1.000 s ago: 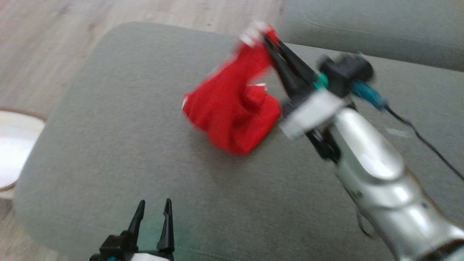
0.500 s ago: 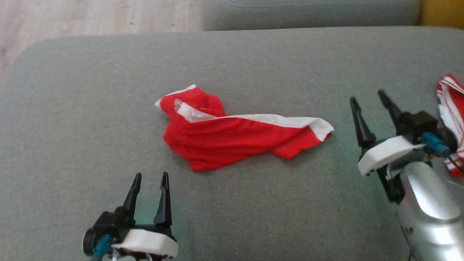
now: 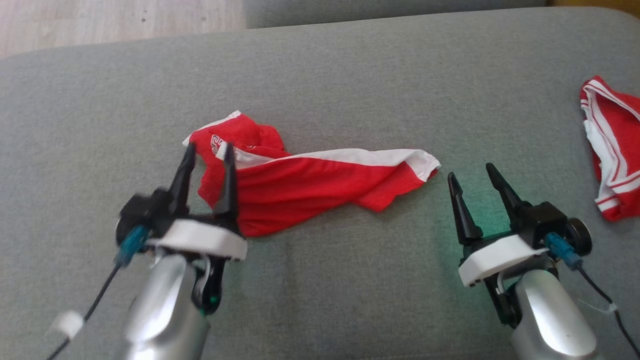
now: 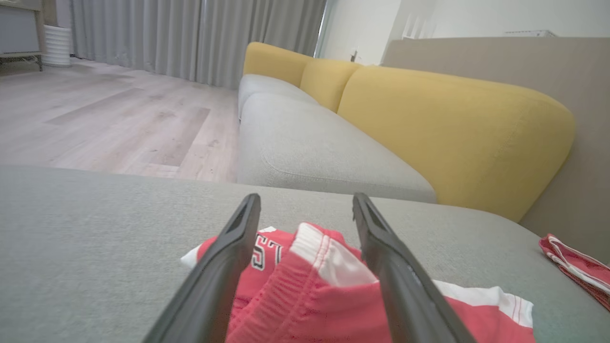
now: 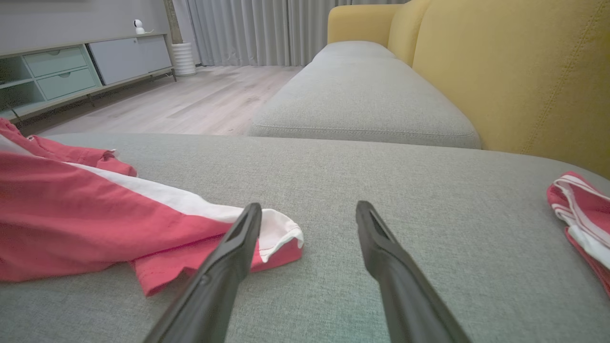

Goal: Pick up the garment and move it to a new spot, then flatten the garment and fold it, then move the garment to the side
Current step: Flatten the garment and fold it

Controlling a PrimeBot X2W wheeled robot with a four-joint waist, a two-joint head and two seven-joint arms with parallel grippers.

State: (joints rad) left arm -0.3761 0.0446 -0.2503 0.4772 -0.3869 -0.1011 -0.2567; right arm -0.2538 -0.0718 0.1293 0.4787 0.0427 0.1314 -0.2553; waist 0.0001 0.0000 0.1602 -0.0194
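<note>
Grey sofa [image 3: 350,75] seat carries everything, a wide flat spot that suits spreading cloth. Garment [image 3: 310,185], red with a white band, lies mid-seat as a long crumpled strip, bunched at its left end and thinner toward the right hem; looks set down at the new spot, not flattened yet. Second garment [image 3: 610,145], also red, sits at the far right edge, well apart, likely parked out of the way. Left gripper [image 3: 209,148] has jaws apart and holds nothing, low over the bunched left end; in the left wrist view the white waistband fold sits between its fingers, so probably lined up to pinch that end. Right gripper [image 3: 471,171] jaws apart too, empty, just beside the right hem tip, not over it; touching or not, can't tell. One gripper per end, judged a setup for pulling the cloth flat
</note>
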